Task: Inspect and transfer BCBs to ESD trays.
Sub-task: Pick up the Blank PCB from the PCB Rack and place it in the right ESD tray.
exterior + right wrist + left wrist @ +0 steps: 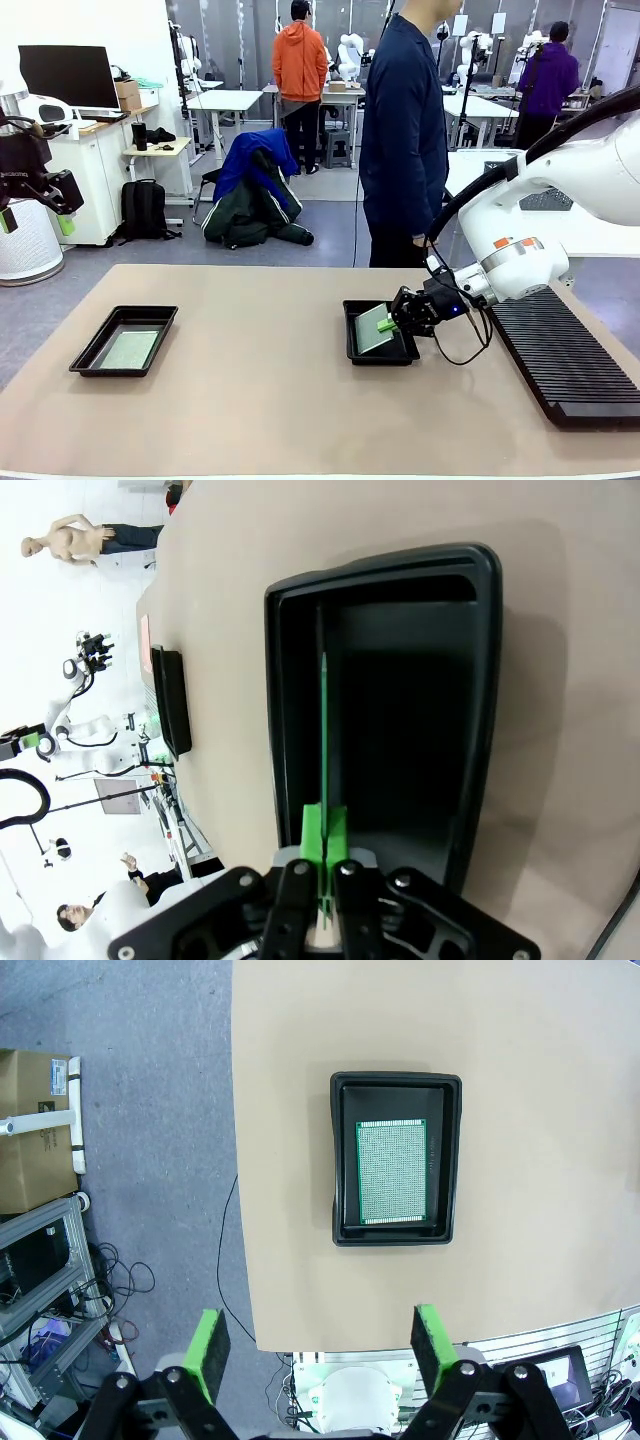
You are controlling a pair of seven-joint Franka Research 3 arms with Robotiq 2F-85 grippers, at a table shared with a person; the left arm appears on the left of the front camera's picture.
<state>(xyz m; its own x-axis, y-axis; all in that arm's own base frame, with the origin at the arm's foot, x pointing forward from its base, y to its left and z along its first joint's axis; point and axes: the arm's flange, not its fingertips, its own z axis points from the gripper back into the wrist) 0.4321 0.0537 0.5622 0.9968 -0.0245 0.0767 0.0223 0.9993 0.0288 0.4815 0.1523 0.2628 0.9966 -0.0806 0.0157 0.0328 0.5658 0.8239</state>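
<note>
Two black ESD trays sit on the tan table. The left tray (122, 341) (396, 1158) has a BCB (129, 349) (391, 1172) lying flat in it. Over the right tray (380, 332) (400, 700), my right gripper (398, 318) (324, 832) is shut on a second BCB (374, 328) (324, 740). That board is tilted in the tray and shows edge-on in the right wrist view. My left gripper (35, 215) (318, 1345) is open, raised high off the table's left edge, looking down on the left tray.
A long black ribbed rack (565, 355) lies along the table's right side. A person in dark blue (405, 130) stands at the far edge behind the right tray. The table's middle (260, 350) is bare.
</note>
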